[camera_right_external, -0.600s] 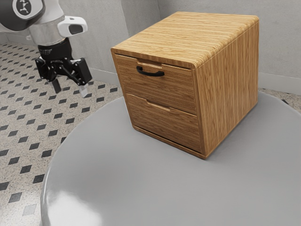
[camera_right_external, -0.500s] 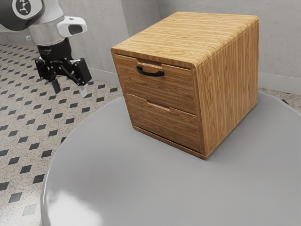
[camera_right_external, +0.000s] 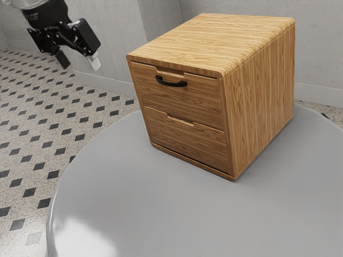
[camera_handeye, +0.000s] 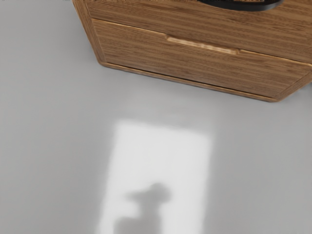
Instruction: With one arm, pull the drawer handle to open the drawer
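The hand (camera_right_external: pixel 79 59) sits in the upper left of the exterior view, out over the tiled floor (camera_right_external: pixel 32 134), with its two fingers spread and nothing between them. From there the black handle (camera_right_external: pixel 171 82) lies toward the exterior view's right and somewhat lower, well apart from the fingers. It is the only handle of its kind on the cabinet (camera_right_external: pixel 257 91).

The handle is mounted near the upper edge of the top drawer (camera_right_external: pixel 182 101), and its long axis runs level across the drawer front. The fingers will probably have to come in from the front and close above and below the bar rather than along it. The top drawer looks flush with the cabinet face, so I judge the pull not yet begun.

In the wrist view the handle (camera_handeye: pixel 239 4) shows beyond the lower drawer (camera_handeye: pixel 204 61), with the grey desk (camera_handeye: pixel 58 146) between the hand and the cabinet.
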